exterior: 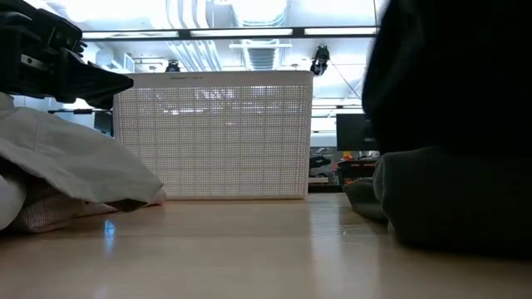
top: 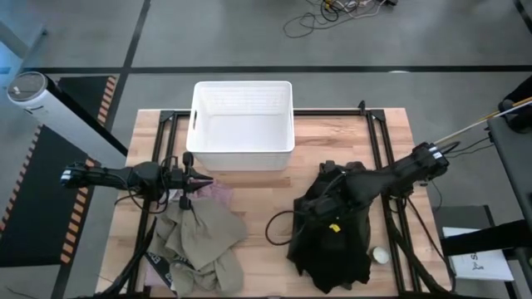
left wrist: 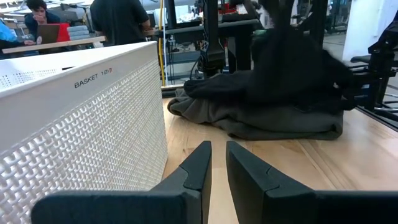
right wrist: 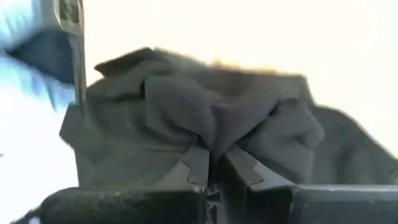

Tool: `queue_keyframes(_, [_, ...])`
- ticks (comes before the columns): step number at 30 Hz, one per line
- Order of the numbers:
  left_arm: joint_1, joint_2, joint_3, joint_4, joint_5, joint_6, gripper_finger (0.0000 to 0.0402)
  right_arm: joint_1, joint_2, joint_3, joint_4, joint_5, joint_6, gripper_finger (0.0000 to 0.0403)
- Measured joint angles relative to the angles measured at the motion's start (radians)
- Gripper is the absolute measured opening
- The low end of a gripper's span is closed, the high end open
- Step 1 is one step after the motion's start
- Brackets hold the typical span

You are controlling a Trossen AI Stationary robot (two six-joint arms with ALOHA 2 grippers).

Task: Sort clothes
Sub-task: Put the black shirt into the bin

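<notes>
A pile of black and dark olive clothes (top: 332,237) lies on the right half of the table; it also shows in the left wrist view (left wrist: 267,106). My right gripper (top: 326,199) is over this pile, shut on a dark garment (right wrist: 205,118). A khaki-tan garment (top: 204,237) lies at the near left on top of a pale pink one (top: 219,193). My left gripper (top: 196,178) hovers just above that heap's far edge, fingers almost together (left wrist: 218,155) and empty, pointing toward the table's right. My right gripper pinches a bunched fold (right wrist: 217,140) of the dark garment between its two fingers. The cloth is gathered into creases that run to the fingertips. Several layers seem caught. The rest of the garment spreads out beyond the fingers.
A white perforated plastic basket (top: 243,124) stands at the far middle of the table, close beside my left gripper (left wrist: 81,130). A small white round thing (top: 380,255) lies near the dark pile. A black cable (top: 274,228) loops between the heaps. Bare wood lies in the middle.
</notes>
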Motion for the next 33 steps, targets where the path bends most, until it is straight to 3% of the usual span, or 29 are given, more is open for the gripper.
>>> queue_keyframes(10, [0.000, 0.000, 0.000, 0.000, 0.000, 0.000, 0.0036, -0.025, 0.033, 0.351, 0.006, 0.267, -0.090, 0.0001])
queue_keyframes(20, [0.000, 0.000, 0.000, 0.000, 0.000, 0.000, 0.0036, -0.093, 0.049, 0.588, 0.127, 0.557, -0.292, 0.0000])
queue_keyframes(33, [0.000, 0.000, -0.001, 0.000, 0.000, 0.000, 0.0036, -0.217, 0.013, 0.605, 0.650, 0.620, -0.727, 0.0000])
